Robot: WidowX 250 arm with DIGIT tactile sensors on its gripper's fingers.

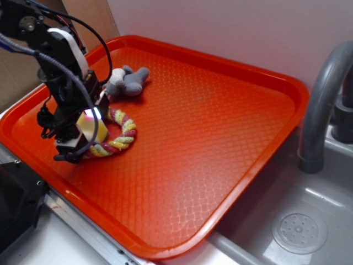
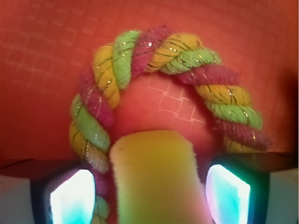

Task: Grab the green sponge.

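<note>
The green sponge (image 1: pixel 91 127) is a yellow-green foam block lying inside the braided rope ring (image 1: pixel 120 134) at the left of the orange tray (image 1: pixel 220 110). My gripper (image 1: pixel 83 139) is down over it. In the wrist view the sponge (image 2: pixel 154 172) stands between the two glowing pads (image 2: pixel 72 196), and a narrow gap shows on each side, so my gripper (image 2: pixel 149 196) is open and straddles the sponge. The rope ring (image 2: pixel 163 60) curves round beyond the sponge, and its left strand runs close beside the left pad.
A grey plush animal (image 1: pixel 128 81) lies behind the ring near the tray's far left edge. A grey faucet (image 1: pixel 322 105) and a sink with a drain (image 1: pixel 299 232) are to the right of the tray. A pale wall stands behind.
</note>
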